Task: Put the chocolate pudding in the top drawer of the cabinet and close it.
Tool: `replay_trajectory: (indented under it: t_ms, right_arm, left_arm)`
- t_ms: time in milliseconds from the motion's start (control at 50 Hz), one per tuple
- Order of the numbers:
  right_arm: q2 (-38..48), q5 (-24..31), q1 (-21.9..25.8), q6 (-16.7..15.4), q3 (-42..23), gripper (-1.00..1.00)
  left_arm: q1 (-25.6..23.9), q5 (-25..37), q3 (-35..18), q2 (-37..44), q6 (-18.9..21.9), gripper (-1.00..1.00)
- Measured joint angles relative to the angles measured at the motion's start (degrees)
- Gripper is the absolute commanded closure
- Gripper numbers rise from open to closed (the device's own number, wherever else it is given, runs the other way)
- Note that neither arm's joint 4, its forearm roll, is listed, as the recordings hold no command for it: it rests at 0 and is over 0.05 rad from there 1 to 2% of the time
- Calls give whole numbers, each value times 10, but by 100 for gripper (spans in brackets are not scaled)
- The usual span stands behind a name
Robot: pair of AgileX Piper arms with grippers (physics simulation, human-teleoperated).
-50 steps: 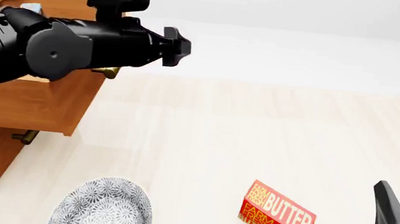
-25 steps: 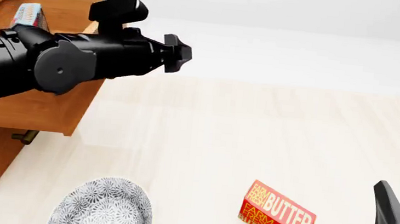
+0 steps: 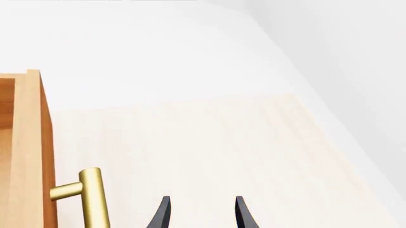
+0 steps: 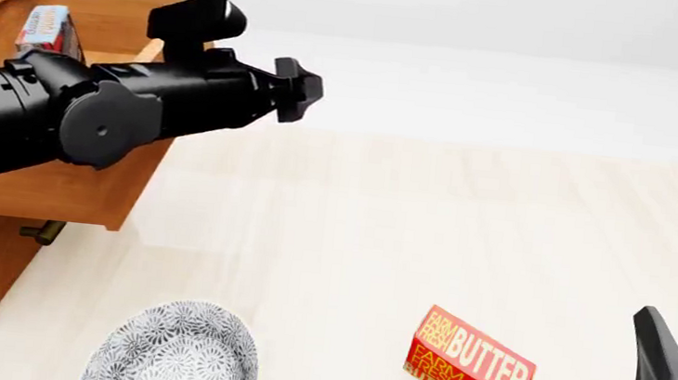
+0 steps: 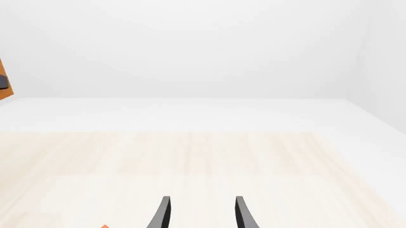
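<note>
You get bright, even, diffuse light with no clear source. Shadows are faint and soft; the table shows no glare. All views render sharp edge to edge, without blur or distortion. The white backdrop looks nearly washed out.

Red butter box lying on table, patterned grey plate nearby

Red butter box: printed "FARM FRESH BUTTER" in yellow-white lettering, repeated on two faces. Chocolate pudding: small print, illegible.
</note>
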Motion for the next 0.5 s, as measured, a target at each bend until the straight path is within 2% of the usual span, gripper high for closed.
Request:
replay_trajectory:
  t_ms: [500]
  right_arm:
    - [0,0,0,0,0,-100]
  left_arm:
    - [24,-4,7,-2,4,-100]
